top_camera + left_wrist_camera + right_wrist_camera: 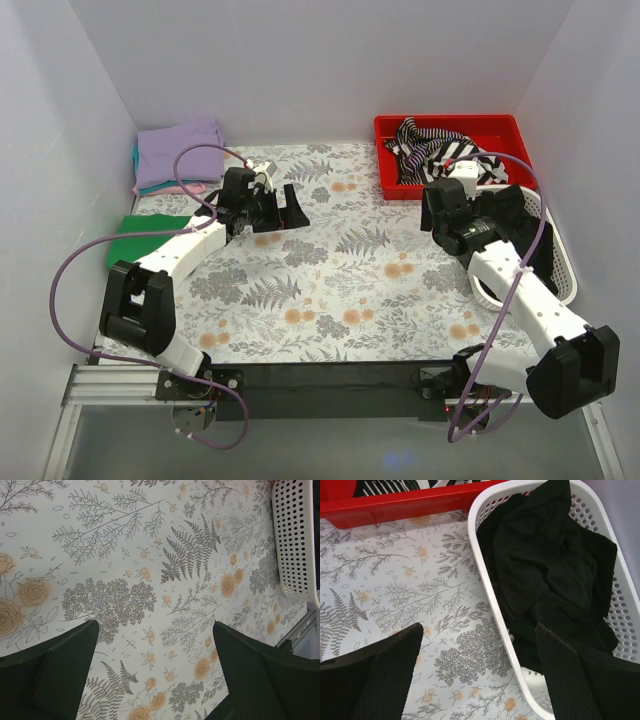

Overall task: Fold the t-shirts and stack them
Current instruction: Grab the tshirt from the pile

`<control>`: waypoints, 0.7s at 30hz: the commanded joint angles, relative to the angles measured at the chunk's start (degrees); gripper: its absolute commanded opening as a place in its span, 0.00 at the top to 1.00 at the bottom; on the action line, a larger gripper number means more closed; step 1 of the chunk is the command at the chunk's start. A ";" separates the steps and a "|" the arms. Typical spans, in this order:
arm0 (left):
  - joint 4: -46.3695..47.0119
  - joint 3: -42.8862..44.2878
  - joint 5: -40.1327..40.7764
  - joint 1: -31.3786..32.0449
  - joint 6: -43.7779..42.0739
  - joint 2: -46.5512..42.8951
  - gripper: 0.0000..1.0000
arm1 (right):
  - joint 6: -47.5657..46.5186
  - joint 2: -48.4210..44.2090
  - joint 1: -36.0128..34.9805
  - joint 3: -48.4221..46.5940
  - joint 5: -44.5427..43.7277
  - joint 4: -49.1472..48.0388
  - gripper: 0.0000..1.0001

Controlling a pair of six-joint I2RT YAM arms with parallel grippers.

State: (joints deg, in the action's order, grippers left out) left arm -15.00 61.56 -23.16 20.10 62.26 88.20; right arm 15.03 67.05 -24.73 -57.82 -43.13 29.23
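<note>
Pickup stage, I judge: right jaws spread and empty, near the black shirt (pixel 555 580) in the white basket (pixel 495 615); left jaws spread too. Next: reach in, pinch fabric.

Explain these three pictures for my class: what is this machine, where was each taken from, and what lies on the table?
Two robot arms are bolted at the near edge of a flowered table. The wide picture looks down from above; the other two come from a camera on each wrist. The left gripper and right gripper are open, holding nothing. On it lie a stack of folded shirts, a green shirt, a red tray with striped cloth, and a white basket holding a black shirt.
</note>
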 commanded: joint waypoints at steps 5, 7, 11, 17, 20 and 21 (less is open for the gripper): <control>-0.38 2.25 0.57 0.12 -1.70 0.74 0.02 | -2.54 4.31 3.45 -4.40 -1.60 -1.37 0.01; -0.29 2.34 0.83 0.03 -1.70 1.09 0.02 | -2.81 5.98 4.95 -4.32 -2.13 -1.55 0.02; -0.11 2.16 0.66 0.12 -2.32 0.74 0.02 | -1.76 8.62 14.15 -5.02 2.34 -1.98 0.02; 0.06 1.64 0.66 0.12 -2.32 1.09 0.02 | -2.81 11.44 23.05 -4.41 7.36 -5.41 0.06; 0.59 1.37 0.04 0.12 -2.06 1.27 0.02 | -3.16 13.28 25.77 -4.14 9.55 -5.76 0.05; 0.59 1.37 0.04 0.12 -2.05 1.53 0.02 | -2.99 14.68 26.22 -4.14 9.91 -5.77 0.05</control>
State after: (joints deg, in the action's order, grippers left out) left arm -14.94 61.76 -22.98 20.10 60.88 89.82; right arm 12.64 79.94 -0.12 -60.34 -36.07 26.39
